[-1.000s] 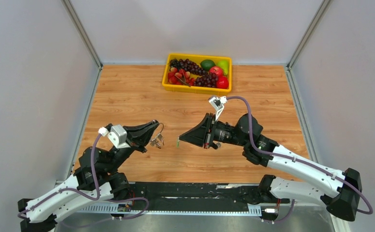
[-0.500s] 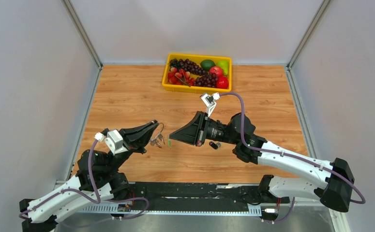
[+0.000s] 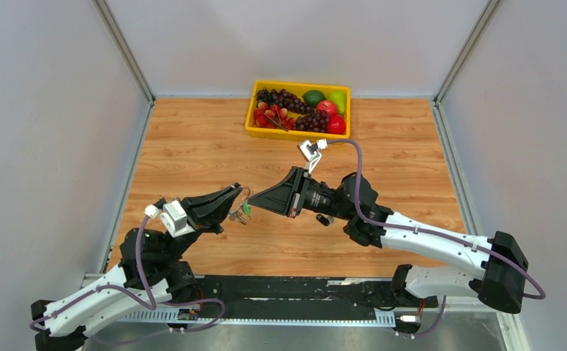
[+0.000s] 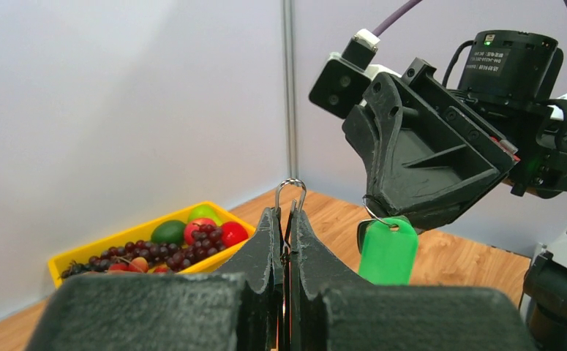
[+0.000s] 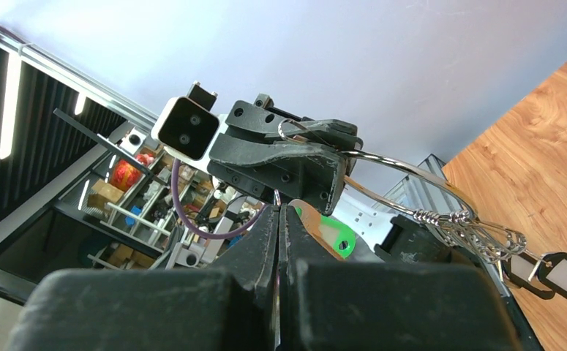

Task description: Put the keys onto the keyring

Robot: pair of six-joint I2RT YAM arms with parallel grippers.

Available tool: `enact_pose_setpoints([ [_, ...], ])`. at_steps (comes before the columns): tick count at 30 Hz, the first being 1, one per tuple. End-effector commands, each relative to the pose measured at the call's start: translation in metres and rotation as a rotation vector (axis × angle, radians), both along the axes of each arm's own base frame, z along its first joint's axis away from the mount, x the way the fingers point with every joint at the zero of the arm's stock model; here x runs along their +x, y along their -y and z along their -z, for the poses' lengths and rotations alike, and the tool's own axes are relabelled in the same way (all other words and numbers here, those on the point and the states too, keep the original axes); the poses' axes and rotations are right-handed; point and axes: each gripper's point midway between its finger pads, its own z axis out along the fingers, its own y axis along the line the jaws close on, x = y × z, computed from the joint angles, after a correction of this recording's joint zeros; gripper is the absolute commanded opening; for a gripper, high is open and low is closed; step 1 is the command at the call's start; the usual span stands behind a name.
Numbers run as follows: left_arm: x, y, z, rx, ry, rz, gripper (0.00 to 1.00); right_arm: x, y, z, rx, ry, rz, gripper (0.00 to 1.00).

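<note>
Left wrist view: left jaws clamp the keyring, its wire loop standing up above the near counter. Right jaws pinch the green key just right of it. If slightly misaligned, the key's hole could miss the wire, or the key could twist loose.

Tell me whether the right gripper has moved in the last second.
Yes. The right gripper slid left, its tip now nearly below the yellow tray's left edge.

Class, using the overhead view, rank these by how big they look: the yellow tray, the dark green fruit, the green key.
Largest: yellow tray.
Middle: dark green fruit.
Smallest: green key, only partly visible.
</note>
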Motion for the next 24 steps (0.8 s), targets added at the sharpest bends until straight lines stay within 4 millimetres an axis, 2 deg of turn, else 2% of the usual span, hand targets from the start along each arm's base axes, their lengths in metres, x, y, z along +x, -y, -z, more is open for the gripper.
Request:
enact_pose_setpoints([
  [1,-0.007,-0.005,-0.018,-0.054,0.057,0.013,0.01,-0.001,0.005,-0.040,0.119,0.012,0.018,0.00],
  [24,-0.011,-0.005,-0.017,-0.055,0.065,0.032,0.01,0.008,-0.009,-0.035,0.128,-0.034,0.017,0.00],
])
